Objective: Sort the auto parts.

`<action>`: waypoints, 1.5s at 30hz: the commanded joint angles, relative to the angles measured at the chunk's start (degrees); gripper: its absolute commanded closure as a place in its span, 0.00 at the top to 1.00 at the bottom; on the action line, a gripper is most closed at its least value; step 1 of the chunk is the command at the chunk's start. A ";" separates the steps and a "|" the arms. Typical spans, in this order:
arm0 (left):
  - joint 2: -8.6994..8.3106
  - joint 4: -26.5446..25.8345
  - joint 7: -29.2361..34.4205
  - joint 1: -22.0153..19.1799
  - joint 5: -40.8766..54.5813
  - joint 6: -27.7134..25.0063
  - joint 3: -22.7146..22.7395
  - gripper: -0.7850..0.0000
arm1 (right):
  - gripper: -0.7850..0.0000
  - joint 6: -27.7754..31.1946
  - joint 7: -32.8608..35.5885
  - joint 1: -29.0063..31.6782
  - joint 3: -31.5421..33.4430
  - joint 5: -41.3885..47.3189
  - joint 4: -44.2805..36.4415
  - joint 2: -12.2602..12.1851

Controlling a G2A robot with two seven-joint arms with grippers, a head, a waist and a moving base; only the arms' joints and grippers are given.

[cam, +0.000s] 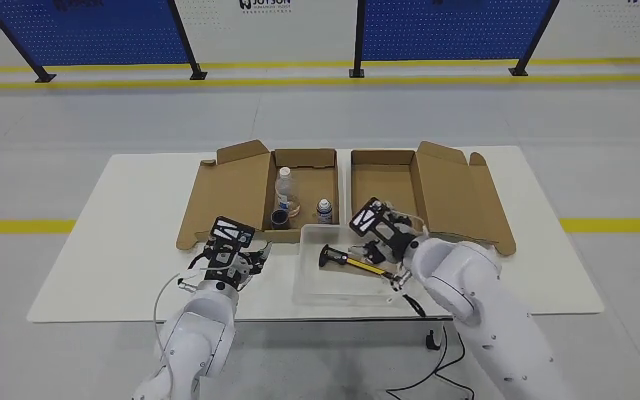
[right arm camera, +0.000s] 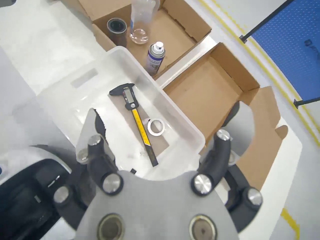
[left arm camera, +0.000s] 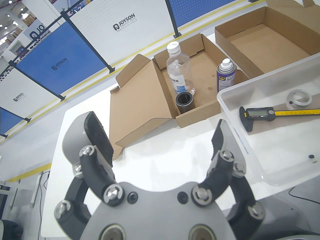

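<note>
Hanging over the clear bin (right arm camera: 75, 93) at the table's (cam: 120, 250) near edge, the right gripper (right arm camera: 166, 111) holds its jaws wide and empty, as does the left gripper (left arm camera: 160, 131) beside it. Inside lies the digital caliper (right arm camera: 137, 117), likely stiff, light and smooth, best pinched across its black head; the small metal ring (right arm camera: 149, 127) just beside its beam looks hard and slick, needing a grip across its rim.

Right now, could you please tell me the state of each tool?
Left tool: open, holding nothing.
Right tool: open, holding nothing.
</note>
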State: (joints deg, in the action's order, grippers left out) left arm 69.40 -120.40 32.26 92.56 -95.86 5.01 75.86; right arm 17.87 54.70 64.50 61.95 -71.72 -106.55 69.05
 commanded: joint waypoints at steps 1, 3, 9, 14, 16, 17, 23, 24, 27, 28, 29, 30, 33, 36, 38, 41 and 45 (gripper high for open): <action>0.00 0.00 0.00 0.00 0.00 0.00 0.00 1.00 | 1.00 0.55 2.83 -1.98 -1.47 0.78 2.00 0.28; 0.00 0.00 0.00 0.00 0.00 0.00 0.00 1.00 | 1.00 1.21 4.54 -3.18 -2.73 2.23 3.52 0.55; 0.00 0.00 0.00 0.00 0.00 0.00 0.00 1.00 | 1.00 3.48 5.16 -4.04 -3.64 3.28 6.58 0.62; 0.00 0.00 0.00 0.00 0.00 0.00 0.00 1.00 | 1.00 8.52 3.68 -4.06 -3.07 3.02 9.37 0.18; 0.00 0.00 0.00 0.00 0.00 0.00 0.00 1.00 | 1.00 8.52 3.68 -4.06 -3.07 3.02 9.37 0.18; 0.00 0.00 0.00 0.00 0.00 0.00 0.00 1.00 | 1.00 8.52 3.68 -4.06 -3.07 3.02 9.37 0.18; 0.00 0.00 0.00 0.00 0.00 0.00 0.00 1.00 | 1.00 8.52 3.68 -4.06 -3.07 3.02 9.37 0.18; 0.00 0.00 0.00 0.00 0.00 0.00 0.00 1.00 | 1.00 8.52 3.68 -4.06 -3.07 3.02 9.37 0.18; 0.00 0.00 0.00 0.00 0.00 0.00 0.00 1.00 | 1.00 8.52 3.68 -4.06 -3.07 3.02 9.37 0.18; 0.00 0.00 0.00 0.00 0.00 0.00 0.00 1.00 | 1.00 8.52 3.68 -4.06 -3.07 3.02 9.37 0.18; 0.00 0.00 0.00 0.00 0.00 0.00 0.00 1.00 | 1.00 8.52 3.68 -4.06 -3.07 3.02 9.37 0.18; 0.00 0.00 0.00 0.00 0.00 0.00 0.00 1.00 | 1.00 8.52 3.68 -4.06 -3.07 3.02 9.37 0.18; 0.00 0.00 0.00 0.00 0.00 0.00 0.00 1.00 | 1.00 8.38 2.51 -4.01 -3.13 2.20 9.24 0.17; 0.00 0.00 0.00 0.00 0.00 0.00 0.00 1.00 | 1.00 8.61 1.42 -4.64 -4.31 1.97 10.38 0.37; 0.00 0.00 0.00 0.00 0.00 0.00 0.00 1.00 | 1.00 8.33 1.85 -5.28 -5.00 3.61 11.08 0.62; 0.00 0.00 0.00 0.00 0.00 0.00 0.00 1.00 | 1.00 7.41 5.07 -7.69 -7.61 4.79 13.17 1.32; 0.00 0.00 0.00 0.00 0.00 0.00 0.00 1.00 | 1.00 6.27 9.00 -11.64 -11.29 7.36 17.42 2.56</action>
State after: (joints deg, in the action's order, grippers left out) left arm 69.40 -120.40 32.26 92.56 -95.86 5.01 75.86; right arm 24.37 62.63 54.17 51.70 -65.06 -90.48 71.26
